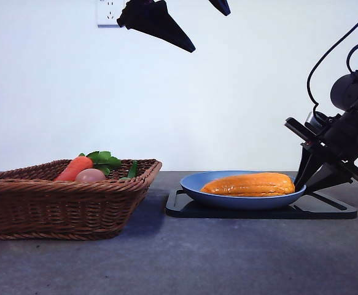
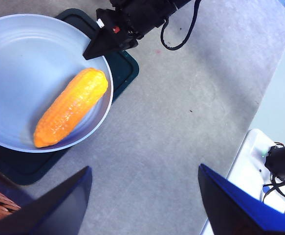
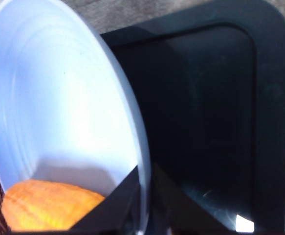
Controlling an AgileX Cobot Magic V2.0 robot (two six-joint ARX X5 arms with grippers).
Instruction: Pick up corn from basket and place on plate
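Note:
The corn (image 1: 249, 184) lies on its side in the light blue plate (image 1: 194, 183), which rests on a black tray (image 1: 258, 212). My right gripper (image 1: 304, 181) is low at the plate's right rim. In the right wrist view its jaws (image 3: 144, 196) pinch the plate (image 3: 59, 98) rim, one inside and one outside, with the corn (image 3: 49, 205) just beside them. My left gripper (image 1: 209, 31) hangs high above, open and empty; its wrist view looks down on the corn (image 2: 71, 107) and plate (image 2: 15, 58). The wicker basket (image 1: 62, 203) stands at the left.
The basket holds a carrot (image 1: 74, 168) with green leaves (image 1: 104, 160) and a pinkish round item (image 1: 90, 176). A white device (image 2: 250, 161) with cables sits off the table's edge in the left wrist view. Bare grey tabletop (image 2: 181, 112) stretches beside the tray.

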